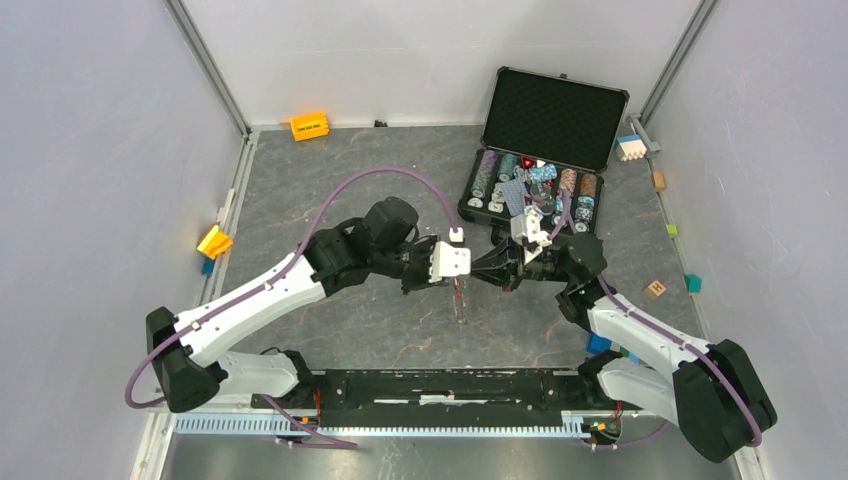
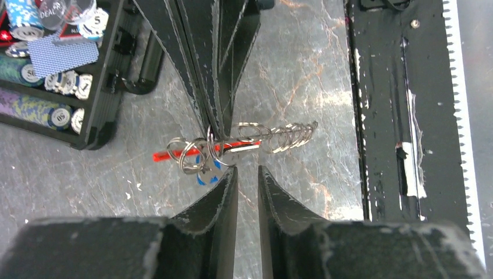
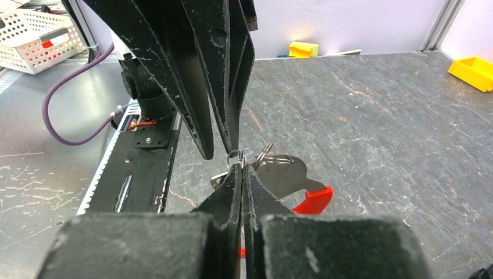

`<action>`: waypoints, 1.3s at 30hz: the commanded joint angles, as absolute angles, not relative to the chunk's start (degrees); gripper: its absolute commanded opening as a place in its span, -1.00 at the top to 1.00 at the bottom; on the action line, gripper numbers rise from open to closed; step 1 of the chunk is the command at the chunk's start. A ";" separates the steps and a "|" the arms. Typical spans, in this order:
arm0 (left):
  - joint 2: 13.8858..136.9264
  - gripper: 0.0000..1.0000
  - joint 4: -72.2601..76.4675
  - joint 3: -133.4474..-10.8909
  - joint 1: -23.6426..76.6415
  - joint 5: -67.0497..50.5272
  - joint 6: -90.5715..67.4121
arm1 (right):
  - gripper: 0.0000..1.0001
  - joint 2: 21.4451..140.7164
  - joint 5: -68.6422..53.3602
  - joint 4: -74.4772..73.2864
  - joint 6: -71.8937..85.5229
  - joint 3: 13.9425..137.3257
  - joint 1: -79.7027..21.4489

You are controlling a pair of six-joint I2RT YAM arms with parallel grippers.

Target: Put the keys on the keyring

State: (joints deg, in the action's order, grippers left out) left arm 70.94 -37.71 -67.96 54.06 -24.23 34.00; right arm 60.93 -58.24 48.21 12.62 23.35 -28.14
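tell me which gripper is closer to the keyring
Right. The right gripper is shut on the keyring, pinching its rings. The left gripper faces it from the opposite side, jaws apart, tips right by the rings; contact is unclear.

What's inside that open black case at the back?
Rows of colourful poker chips and a blue-backed card deck sit in the case; the right arm covers part of its near edge.

Left gripper (image 2: pixel 248 170) and right gripper (image 3: pixel 241 167) meet tip to tip above mid-table, the keyring (image 2: pixel 279 138) filling the gap between them; open chip case (image 1: pixel 553 118) stands close behind the right gripper; table (image 1: pixel 340 170) lies bare leftward toward the orange block (image 1: pixel 309 126)
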 commanded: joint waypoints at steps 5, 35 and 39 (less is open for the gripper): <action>72.46 0.57 -31.03 -69.06 53.87 -27.76 31.80 | 1.00 59.86 -58.80 52.38 13.69 24.35 -27.68; 72.18 0.23 -35.20 -71.77 51.86 -27.09 23.07 | 1.00 59.57 -58.75 50.90 11.97 24.43 -26.87; 72.40 0.24 -34.76 -72.42 51.86 -26.17 22.02 | 1.00 59.73 -58.80 50.80 12.00 24.46 -26.78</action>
State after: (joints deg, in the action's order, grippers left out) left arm 73.84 -35.05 -69.60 52.07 -24.71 24.84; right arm 60.42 -58.46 49.01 12.62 23.35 -27.20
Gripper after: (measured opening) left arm 0.383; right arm 0.005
